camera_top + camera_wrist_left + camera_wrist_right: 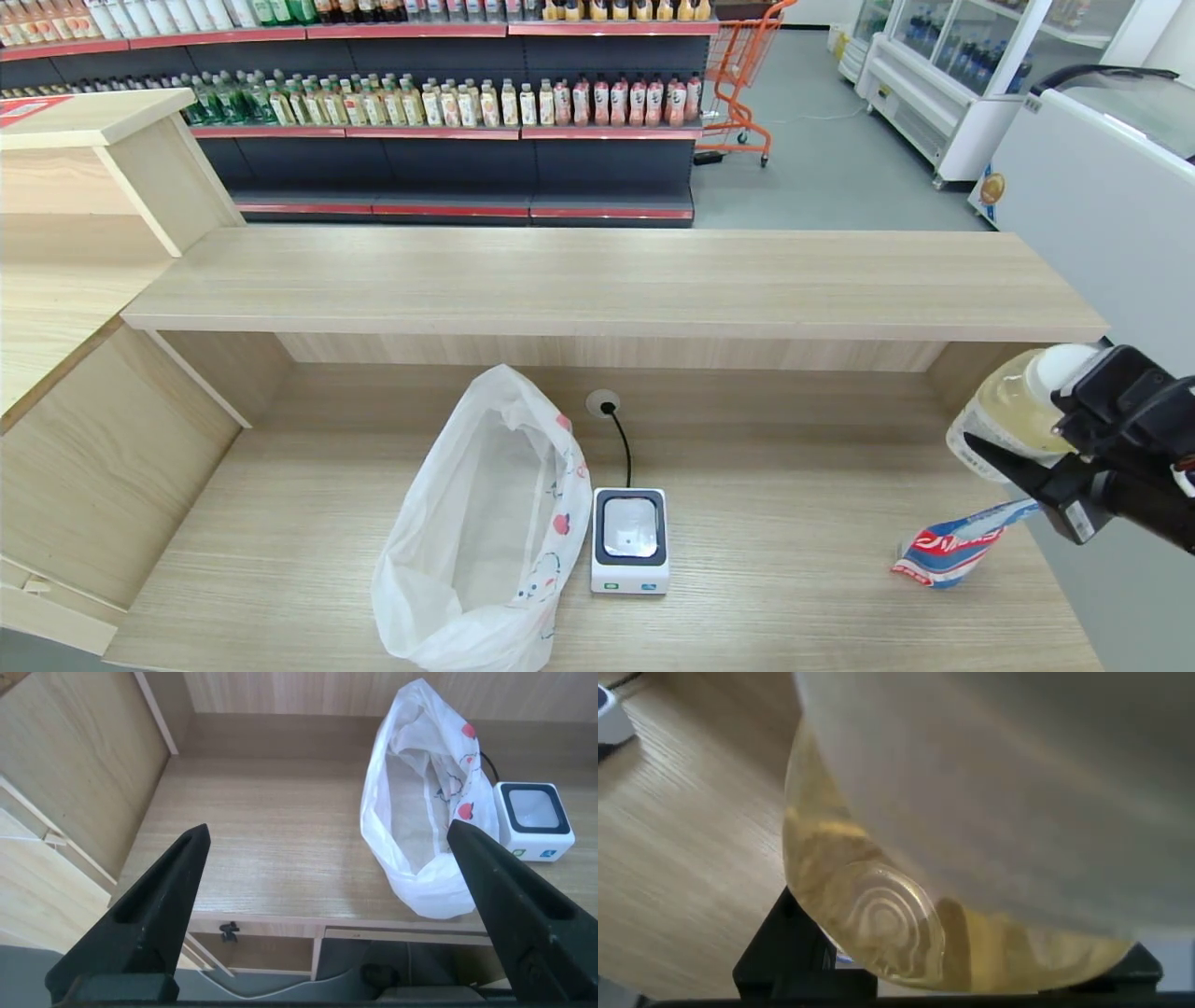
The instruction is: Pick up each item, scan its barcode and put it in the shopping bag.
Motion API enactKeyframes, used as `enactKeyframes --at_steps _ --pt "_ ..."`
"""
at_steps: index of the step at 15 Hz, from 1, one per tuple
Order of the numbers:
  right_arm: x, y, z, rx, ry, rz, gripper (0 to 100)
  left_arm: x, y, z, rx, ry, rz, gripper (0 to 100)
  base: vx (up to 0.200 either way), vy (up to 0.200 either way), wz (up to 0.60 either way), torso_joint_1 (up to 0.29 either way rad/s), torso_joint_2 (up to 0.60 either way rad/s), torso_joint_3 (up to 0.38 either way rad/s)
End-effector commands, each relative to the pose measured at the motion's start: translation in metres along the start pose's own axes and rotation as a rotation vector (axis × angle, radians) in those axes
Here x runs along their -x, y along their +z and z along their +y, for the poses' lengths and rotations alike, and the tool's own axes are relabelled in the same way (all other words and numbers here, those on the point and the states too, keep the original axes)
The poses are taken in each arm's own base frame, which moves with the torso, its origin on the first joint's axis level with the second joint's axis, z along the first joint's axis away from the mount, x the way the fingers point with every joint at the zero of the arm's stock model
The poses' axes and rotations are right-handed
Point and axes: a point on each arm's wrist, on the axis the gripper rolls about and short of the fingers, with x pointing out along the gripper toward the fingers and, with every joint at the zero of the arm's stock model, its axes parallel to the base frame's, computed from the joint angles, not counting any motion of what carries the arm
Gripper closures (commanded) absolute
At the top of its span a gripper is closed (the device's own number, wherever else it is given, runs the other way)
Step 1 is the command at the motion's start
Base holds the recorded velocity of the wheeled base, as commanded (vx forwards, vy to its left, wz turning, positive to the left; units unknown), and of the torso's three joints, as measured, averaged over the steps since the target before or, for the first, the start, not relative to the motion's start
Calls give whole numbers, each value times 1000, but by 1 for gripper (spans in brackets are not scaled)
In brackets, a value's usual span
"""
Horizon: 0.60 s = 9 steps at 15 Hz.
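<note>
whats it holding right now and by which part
The right gripper holds a bottle of pale yellow drink across its body, toward the white-capped end. The left gripper is open and empty.

The tabletop is light wood-grain laminate, set in a recessed counter. A raised ledge of the same material runs along its far edge. A side counter in matching wood adjoins on the left. Beyond the ledge, the floor is plain grey. A dark shelving unit with red edge strips carries rows of bottles. An orange shopping cart stands just beside its right end. Glass-fronted refrigerated cabinets and a white chest freezer line the right side. Lighting is even.
</note>
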Motion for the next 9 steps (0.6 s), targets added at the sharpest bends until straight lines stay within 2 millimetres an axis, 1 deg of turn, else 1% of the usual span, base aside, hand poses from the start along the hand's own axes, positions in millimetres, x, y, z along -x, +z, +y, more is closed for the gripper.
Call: enactKeyframes --at_steps 1,3,4,6,9 --pt "8 3 -6 67 -30 -37 100 0 0 0 0 0 0 0 0 0 0 0 0 0" --pt "8 4 -2 76 -6 -57 100 0 0 0 2 -1 0 0 0 0 0 0 0 0" --pt "9 9 -1 87 25 -111 100 0 0 0 0 0 0 0 0 0 0 0 0 0" --pt "14 14 -4 122 27 -161 100 0 0 0 0 -3 0 0 0 0 0 0 0 0" --pt "23 4 11 148 82 -159 100 0 0 0 2 -1 0 0 0 0 0 0 0 0"
